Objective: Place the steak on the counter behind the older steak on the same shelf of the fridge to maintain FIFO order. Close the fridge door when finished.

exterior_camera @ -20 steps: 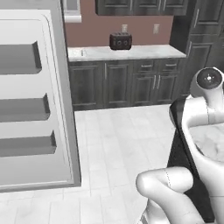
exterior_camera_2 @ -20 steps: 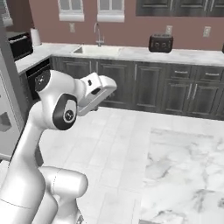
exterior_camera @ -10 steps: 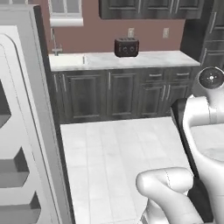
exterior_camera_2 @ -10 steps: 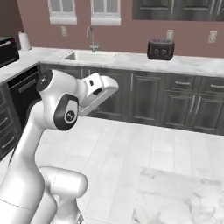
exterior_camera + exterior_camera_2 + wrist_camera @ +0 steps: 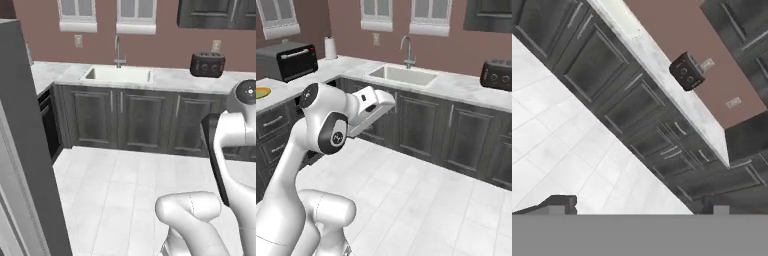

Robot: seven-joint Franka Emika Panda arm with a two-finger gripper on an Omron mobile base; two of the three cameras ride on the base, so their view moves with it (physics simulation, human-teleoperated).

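L base: fridge door (image 5: 25,165) edge at frame left; counter (image 5: 165,80) w/ sink, toaster (image 5: 207,64) nr its right end.
R base: microwave (image 5: 287,60) on counter's left run; steak unseen, whereabouts unknown.
Hand: gripper (image 5: 642,210) tips wide apart, empty.
Risk: base turning blind, arm may clip door.
No legible writing.

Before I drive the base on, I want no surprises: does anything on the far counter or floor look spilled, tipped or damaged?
Nothing stands out. The toaster stands upright on the counter, the tap rises straight over the sink, the paper towel roll stands upright beside the microwave, and the tiled floor looks clean.
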